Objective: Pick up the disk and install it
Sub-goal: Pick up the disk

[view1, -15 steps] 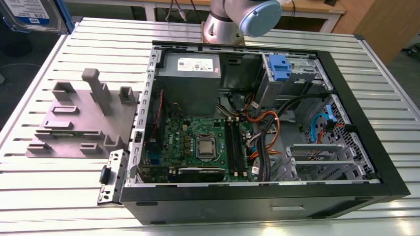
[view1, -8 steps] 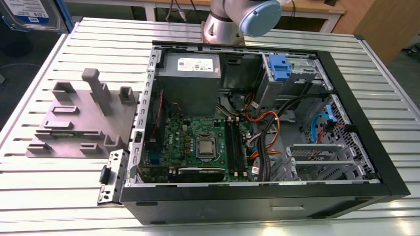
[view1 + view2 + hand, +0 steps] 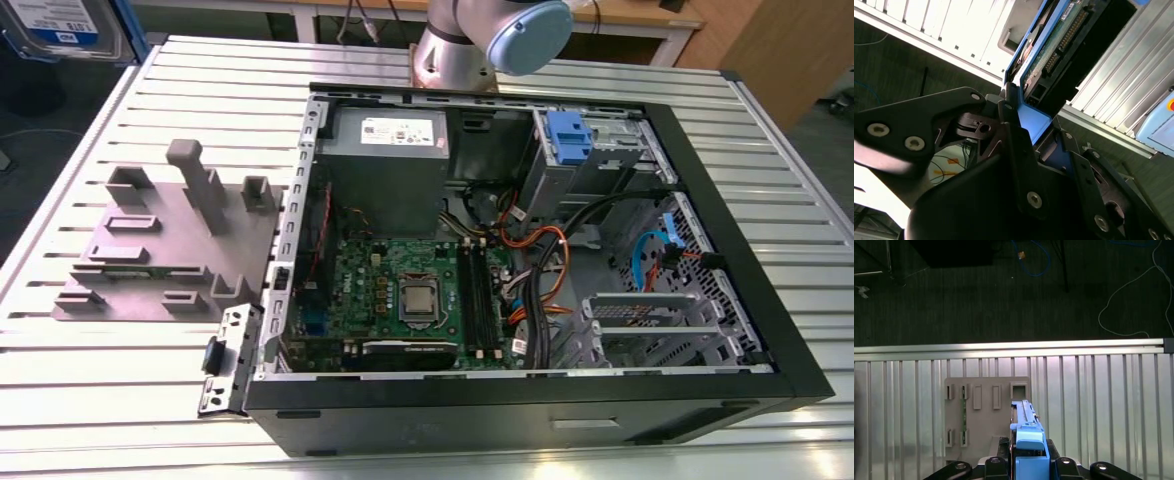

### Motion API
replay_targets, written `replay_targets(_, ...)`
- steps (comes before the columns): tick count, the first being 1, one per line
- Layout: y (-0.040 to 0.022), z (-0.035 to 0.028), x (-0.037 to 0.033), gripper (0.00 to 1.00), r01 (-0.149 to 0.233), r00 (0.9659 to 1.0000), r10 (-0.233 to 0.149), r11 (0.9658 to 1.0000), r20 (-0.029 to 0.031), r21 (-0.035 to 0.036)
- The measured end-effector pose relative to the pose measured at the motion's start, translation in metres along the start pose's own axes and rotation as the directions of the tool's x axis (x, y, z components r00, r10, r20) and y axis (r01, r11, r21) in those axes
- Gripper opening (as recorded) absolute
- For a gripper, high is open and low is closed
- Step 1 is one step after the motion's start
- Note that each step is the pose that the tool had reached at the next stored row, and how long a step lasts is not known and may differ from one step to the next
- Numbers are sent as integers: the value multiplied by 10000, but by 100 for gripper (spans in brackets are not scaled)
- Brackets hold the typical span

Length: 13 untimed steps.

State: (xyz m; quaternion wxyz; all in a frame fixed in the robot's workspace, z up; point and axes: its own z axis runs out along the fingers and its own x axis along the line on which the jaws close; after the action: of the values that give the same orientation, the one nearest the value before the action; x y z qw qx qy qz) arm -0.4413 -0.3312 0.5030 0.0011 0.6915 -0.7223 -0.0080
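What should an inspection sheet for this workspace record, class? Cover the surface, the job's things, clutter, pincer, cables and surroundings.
Surface: slatted metal table carrying an open computer case.
Job's things: the disk, in its blue carrier, held off the table.
Clutter: grey fixture beside the case, on the exterior view's left.
Grippers: pincer shut on the disk's carrier handle.
Cables: orange and black leads inside the case; a loose white cable on the floor.
Surroundings: dark carpet; wooden furniture behind the table.
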Motion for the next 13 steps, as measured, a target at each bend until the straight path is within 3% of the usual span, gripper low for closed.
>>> replay_targets(13, 1, -45, 0, 36, 0, 10000, 0, 10000, 0, 0)
